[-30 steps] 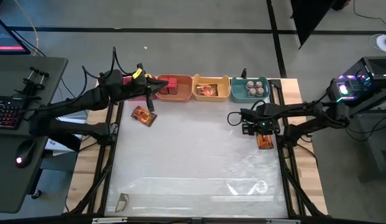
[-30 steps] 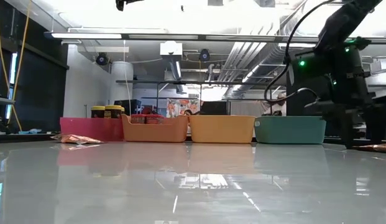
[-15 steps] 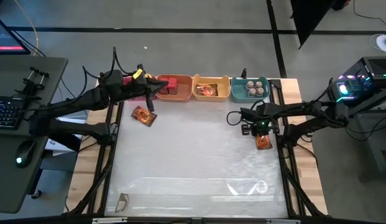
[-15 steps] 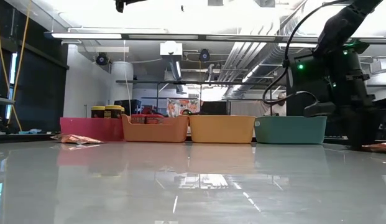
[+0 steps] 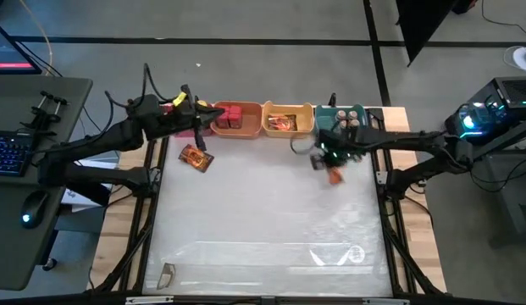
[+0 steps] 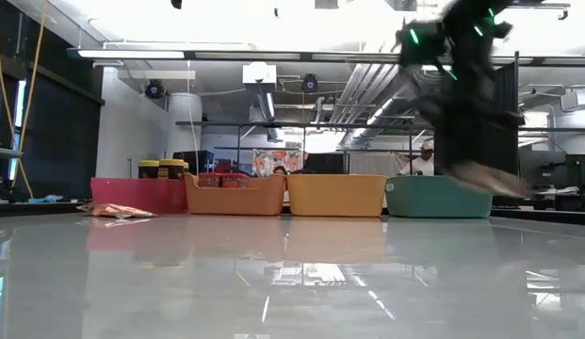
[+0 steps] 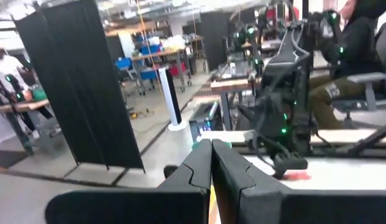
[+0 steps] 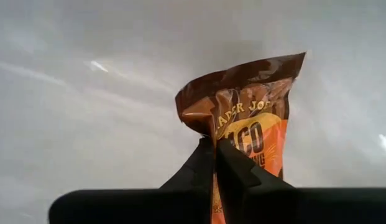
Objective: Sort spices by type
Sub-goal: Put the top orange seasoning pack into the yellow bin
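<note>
Glossy white tabletop [image 5: 263,220] below, the right gripper [image 5: 332,166], pinched tight on an orange-brown foil packet [image 8: 255,134] lifted near the teal bin, apparently mid-swing, should release only once squarely above the yellow bin, while the left gripper [image 5: 197,110] waits closed and empty by the pink bin [image 6: 138,195]

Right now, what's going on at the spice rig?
The right gripper is shut on an orange-brown foil packet and holds it off the table, near the teal bin. The left gripper is shut and hovers over the pink bin at the table's far left. Another foil packet lies on the table in front of that bin, not yet sorted.
</note>
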